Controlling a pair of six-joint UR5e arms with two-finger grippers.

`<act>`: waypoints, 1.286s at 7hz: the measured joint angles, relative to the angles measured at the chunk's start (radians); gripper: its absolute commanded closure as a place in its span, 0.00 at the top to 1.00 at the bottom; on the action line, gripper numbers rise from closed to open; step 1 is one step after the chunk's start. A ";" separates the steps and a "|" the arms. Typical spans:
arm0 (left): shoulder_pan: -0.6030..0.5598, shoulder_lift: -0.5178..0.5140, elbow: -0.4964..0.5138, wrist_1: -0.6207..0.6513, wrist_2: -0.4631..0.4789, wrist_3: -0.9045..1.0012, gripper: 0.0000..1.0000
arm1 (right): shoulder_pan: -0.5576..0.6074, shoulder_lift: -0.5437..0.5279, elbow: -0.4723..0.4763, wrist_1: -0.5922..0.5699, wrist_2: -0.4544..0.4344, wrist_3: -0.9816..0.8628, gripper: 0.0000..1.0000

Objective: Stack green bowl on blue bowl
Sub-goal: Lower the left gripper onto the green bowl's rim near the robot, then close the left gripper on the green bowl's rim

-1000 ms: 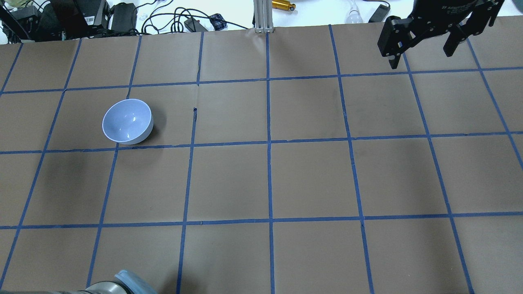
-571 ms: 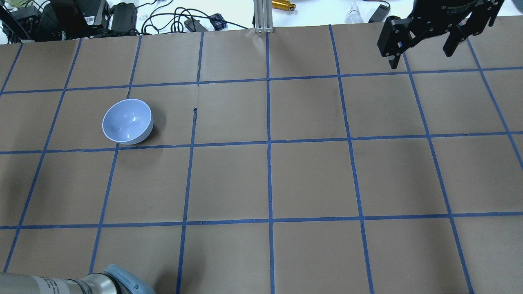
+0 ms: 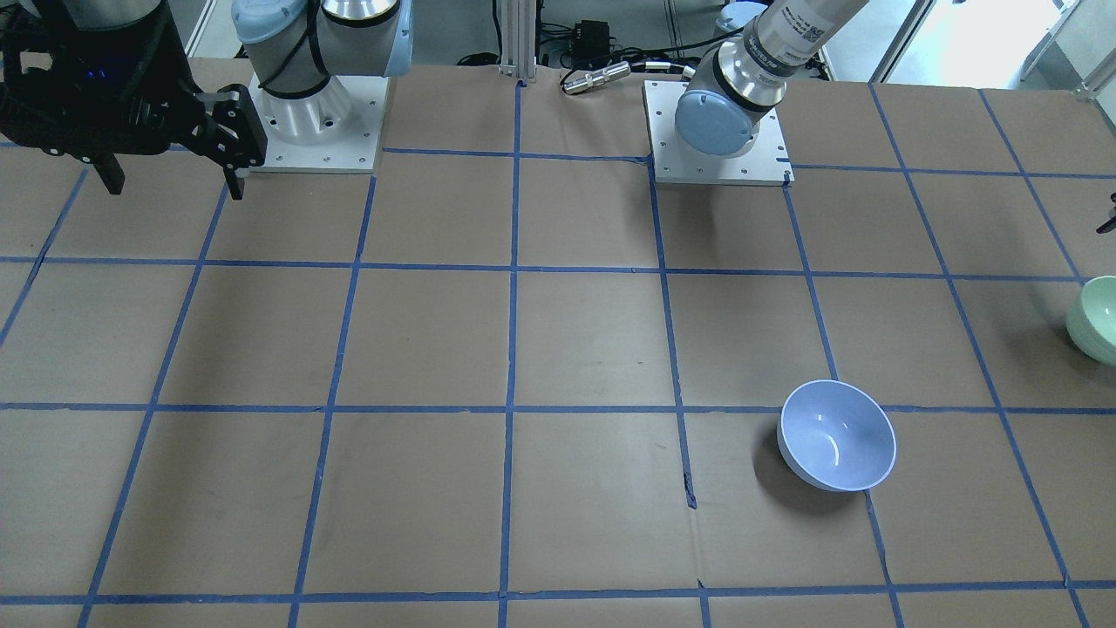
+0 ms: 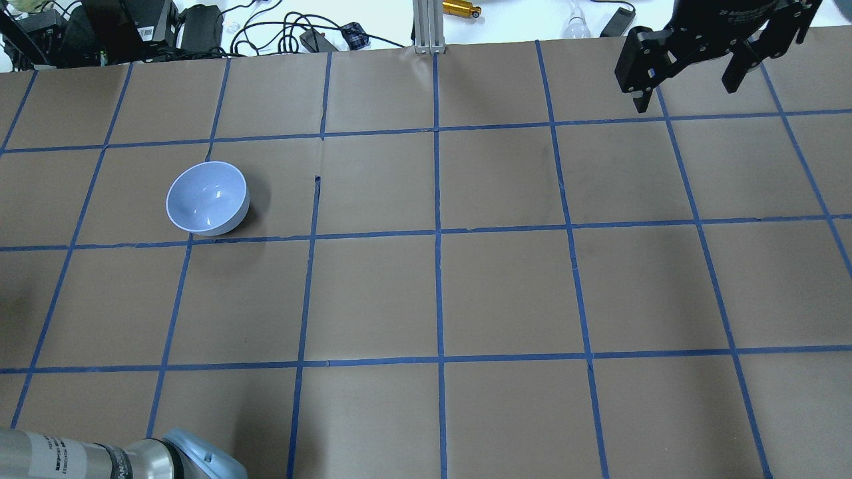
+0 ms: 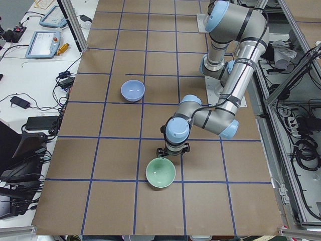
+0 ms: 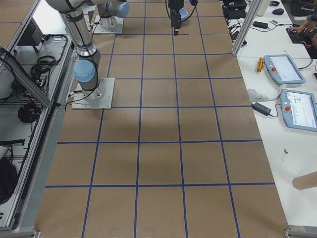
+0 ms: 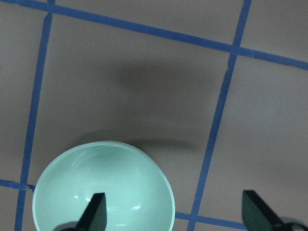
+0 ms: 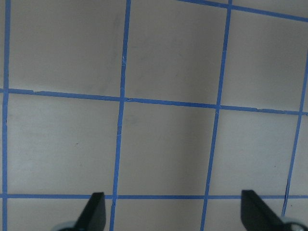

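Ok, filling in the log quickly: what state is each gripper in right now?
Left gripper: open, holding nothing, poised at the rim of the green bowl.
Right gripper: open, holding nothing.

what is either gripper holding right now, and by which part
Nothing is held. The left gripper is open over the rim of the green bowl, not closed on it; the right gripper is open and empty.

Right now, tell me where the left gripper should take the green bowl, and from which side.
Pinch the rim of the green bowl from straight above. It sits upright, mouth open, and the left gripper hangs with jaws open, one over the inside, one outside, so lowering should straddle the wall.
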State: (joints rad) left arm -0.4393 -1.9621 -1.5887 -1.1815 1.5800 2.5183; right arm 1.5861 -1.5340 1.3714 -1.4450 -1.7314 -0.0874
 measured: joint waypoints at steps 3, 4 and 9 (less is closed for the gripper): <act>0.024 -0.088 0.006 0.075 -0.003 0.071 1.00 | 0.000 0.000 0.000 0.000 0.000 0.000 1.00; 0.025 -0.105 -0.002 0.084 -0.003 0.075 1.00 | 0.000 0.000 0.000 0.000 0.000 0.000 1.00; 0.027 -0.161 -0.017 0.164 0.004 0.072 1.00 | 0.000 0.000 0.000 0.000 0.000 0.000 1.00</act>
State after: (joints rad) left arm -0.4127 -2.1228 -1.6060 -1.0175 1.5836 2.5900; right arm 1.5861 -1.5340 1.3714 -1.4450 -1.7314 -0.0875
